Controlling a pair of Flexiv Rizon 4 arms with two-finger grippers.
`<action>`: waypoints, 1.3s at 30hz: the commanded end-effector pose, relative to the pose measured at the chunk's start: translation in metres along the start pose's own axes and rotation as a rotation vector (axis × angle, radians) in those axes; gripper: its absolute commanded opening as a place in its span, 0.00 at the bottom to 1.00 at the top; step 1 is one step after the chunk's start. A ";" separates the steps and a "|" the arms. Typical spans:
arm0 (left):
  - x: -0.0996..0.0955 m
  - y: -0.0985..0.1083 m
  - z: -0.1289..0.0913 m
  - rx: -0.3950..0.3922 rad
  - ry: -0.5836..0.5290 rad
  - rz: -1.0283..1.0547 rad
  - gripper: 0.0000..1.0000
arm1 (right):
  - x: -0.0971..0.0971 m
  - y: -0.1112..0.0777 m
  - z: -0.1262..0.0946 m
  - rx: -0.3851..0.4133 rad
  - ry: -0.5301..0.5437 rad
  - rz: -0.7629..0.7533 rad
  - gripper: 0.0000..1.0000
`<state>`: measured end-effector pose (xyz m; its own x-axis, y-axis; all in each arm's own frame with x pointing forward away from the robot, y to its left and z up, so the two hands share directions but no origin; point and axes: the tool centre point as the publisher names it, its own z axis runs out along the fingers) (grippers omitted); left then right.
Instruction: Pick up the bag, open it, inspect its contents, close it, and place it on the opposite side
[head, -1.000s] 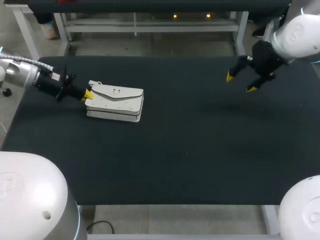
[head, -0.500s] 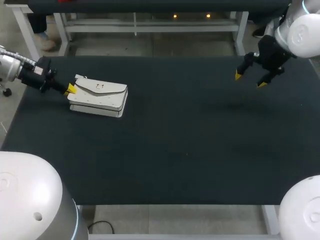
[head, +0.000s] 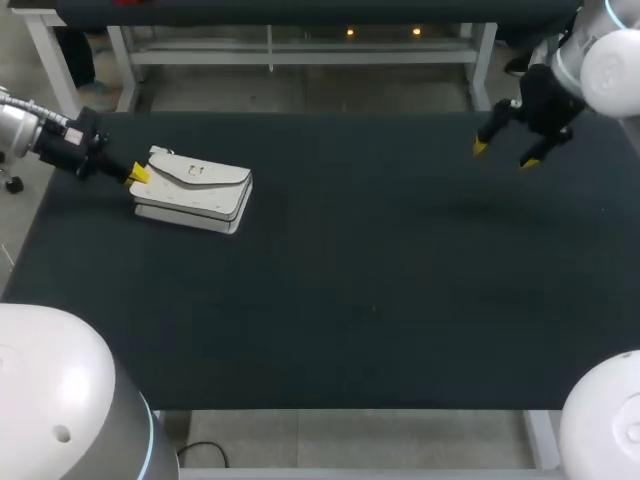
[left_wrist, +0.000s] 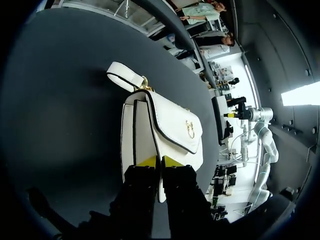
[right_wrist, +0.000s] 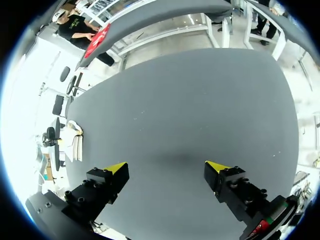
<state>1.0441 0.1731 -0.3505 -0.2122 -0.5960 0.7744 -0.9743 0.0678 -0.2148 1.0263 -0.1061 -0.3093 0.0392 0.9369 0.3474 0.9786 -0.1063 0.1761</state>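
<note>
A white bag with black trim and a gold clasp lies flat on the dark table at the far left. My left gripper is at the bag's left end, shut on it. In the left wrist view the yellow tips of the left gripper pinch the near edge of the bag; its short strap loop sticks out at the far end. My right gripper hangs open and empty over the far right of the table. From the right wrist view the bag is small and far off to the left of the right gripper.
Only the bag is on the table. The table's left edge is close beside the bag and my left arm.
My left gripper has pulled the bag to the left across the table, most of it in the first half second. My right gripper has drifted a little right and back, staying open.
</note>
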 end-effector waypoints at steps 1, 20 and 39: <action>-0.013 -0.006 -0.026 0.014 0.002 0.000 0.00 | -0.015 0.001 -0.009 -0.015 -0.055 0.030 1.00; -0.083 -0.041 -0.097 0.154 -0.056 -0.026 0.00 | -0.039 -0.009 -0.027 0.111 -0.182 0.143 1.00; -0.104 -0.042 -0.114 0.188 -0.032 -0.047 1.00 | -0.036 -0.014 -0.032 0.134 -0.210 0.162 1.00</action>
<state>1.0950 0.3178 -0.3527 -0.1543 -0.6409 0.7520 -0.9484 -0.1172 -0.2946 1.0053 -0.1492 -0.2963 0.2233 0.9608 0.1643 0.9739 -0.2271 0.0048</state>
